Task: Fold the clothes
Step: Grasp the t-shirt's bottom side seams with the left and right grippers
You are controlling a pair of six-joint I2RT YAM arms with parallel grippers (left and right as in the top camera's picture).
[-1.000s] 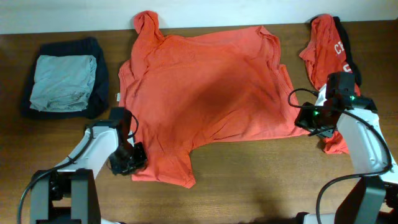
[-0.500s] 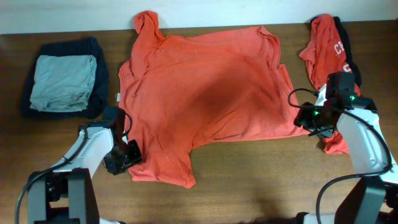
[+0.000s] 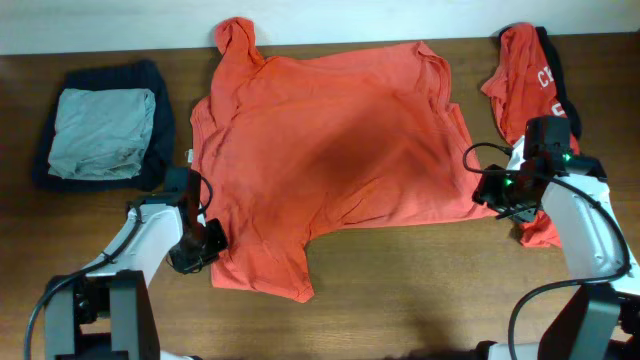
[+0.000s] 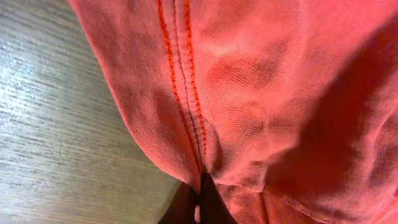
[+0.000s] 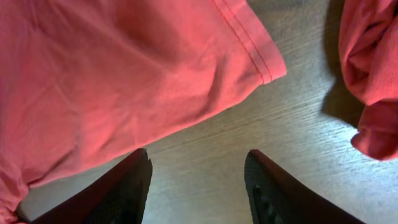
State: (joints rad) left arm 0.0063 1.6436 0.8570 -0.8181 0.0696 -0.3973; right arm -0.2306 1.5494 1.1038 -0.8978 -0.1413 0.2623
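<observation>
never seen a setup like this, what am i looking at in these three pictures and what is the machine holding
This is a robot with two arms at a wooden table, each ending in a two-finger pincer. The wide picture is taken from above. The two close-ups come from small cameras on the arms' wrists. A big orange shirt lies spread out in the middle. At the picture's left, a folded grey garment sits on a dark one. At the right edge is another crumpled orange garment. The left pincer appears to pinch the big shirt's edge, and cloth fills its camera. The right pincer is open above bare wood beside the shirt's hem, holding nothing.
</observation>
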